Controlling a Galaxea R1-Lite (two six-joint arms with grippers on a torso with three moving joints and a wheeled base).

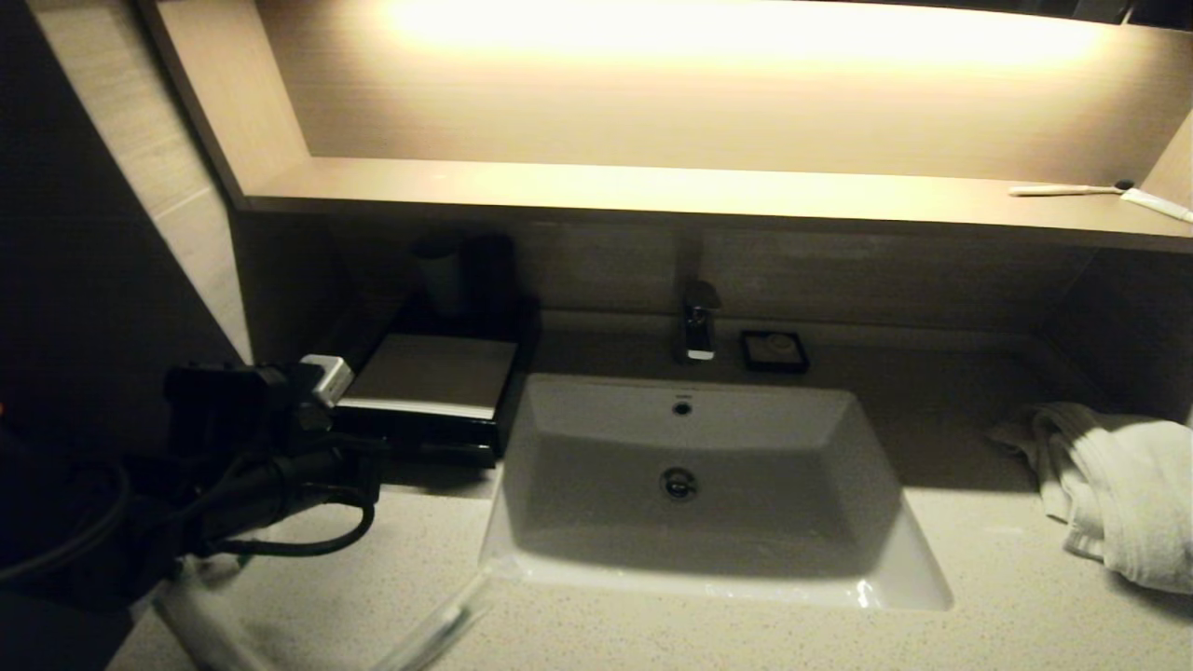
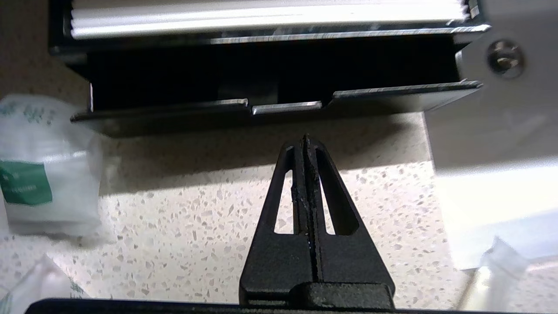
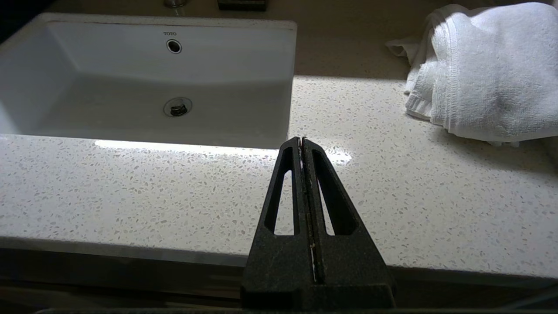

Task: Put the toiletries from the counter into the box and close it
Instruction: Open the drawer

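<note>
On the sink back wall, just above the overflow hole, the word TOTO is legible; no other writing can be read. One white sachet carries a green label patch whose text is too blurred to read; it lies on the counter beside the left end of the box. Parts of two more clear or white packets show at the wrist view's edges: one near that sachet, one by the sink rim. A long clear-wrapped item lies at the counter's front edge in the head view.

Box: glossy black, rectangular, a stack of thin white sheets in its open top, standing on the counter left of the sink. Its shallow front drawer is slid out; the interior is dark.

Left gripper: fingers closed together, holding nothing, tips just in front of the drawer's centre notch, above the counter.

Right gripper: closed, empty, above the counter's front edge, right of the sink.

One white towel lies at the right; one black soap dish sits beside the tap
</note>
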